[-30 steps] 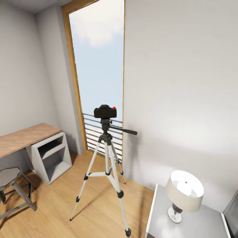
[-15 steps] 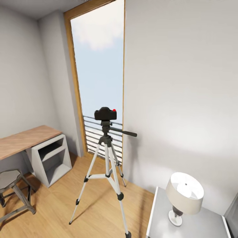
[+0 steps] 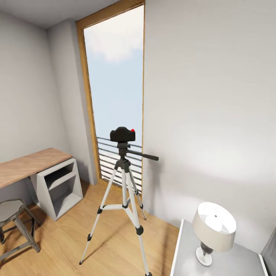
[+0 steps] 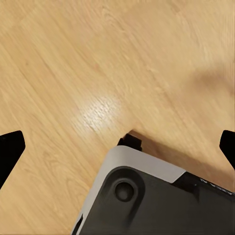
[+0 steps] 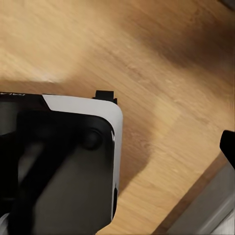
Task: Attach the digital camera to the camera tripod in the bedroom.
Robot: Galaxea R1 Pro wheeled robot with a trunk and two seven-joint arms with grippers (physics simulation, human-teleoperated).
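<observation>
Bedroom scene, left to right. A wood-topped table (image 3: pixel 28 165) stood against the left wall. In front of the tall window (image 3: pixel 115 92), the camera tripod (image 3: pixel 123 203) stood on the plank floor (image 3: pixel 111 245), its black handle (image 3: pixel 143 155) projecting to the right. The digital camera (image 3: pixel 123 134) sat on the tripod head. A lamp (image 3: pixel 213 230) stood at lower right. The camera looked small, rigid and probably light, best held by its body sides; the thin-legged tripod seemed easily tipped. The left pincer (image 4: pixel 117 147) was spread wide and empty over the floor. The right pincer's (image 5: pixel 229 147) opening could not be judged.
</observation>
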